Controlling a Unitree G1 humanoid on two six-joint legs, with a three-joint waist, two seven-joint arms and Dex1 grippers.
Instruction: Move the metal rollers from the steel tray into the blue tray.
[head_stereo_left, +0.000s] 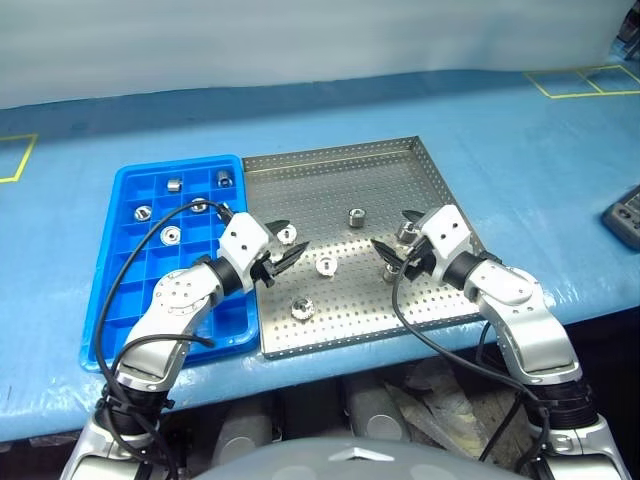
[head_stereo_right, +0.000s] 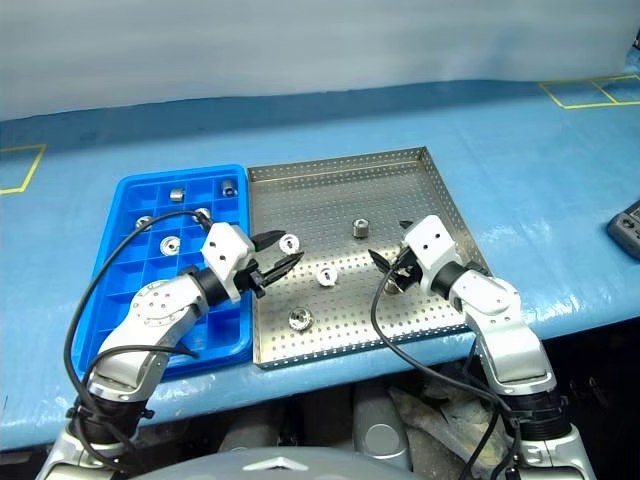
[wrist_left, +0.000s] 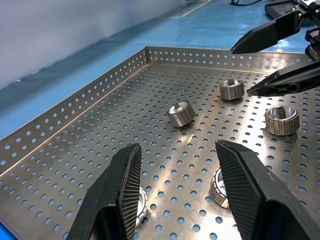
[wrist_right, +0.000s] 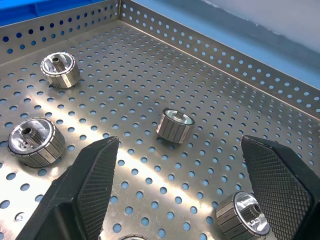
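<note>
No text, label, brand, number or sign can be read anywhere in these pictures. The dark device (head_stereo_left: 626, 215) at the right edge of the frame is too small to show any lettering. The yellow tape lines (head_stereo_left: 583, 80) at the upper right of the frame, on the blue table cover, form plain boxes with no writing.
</note>
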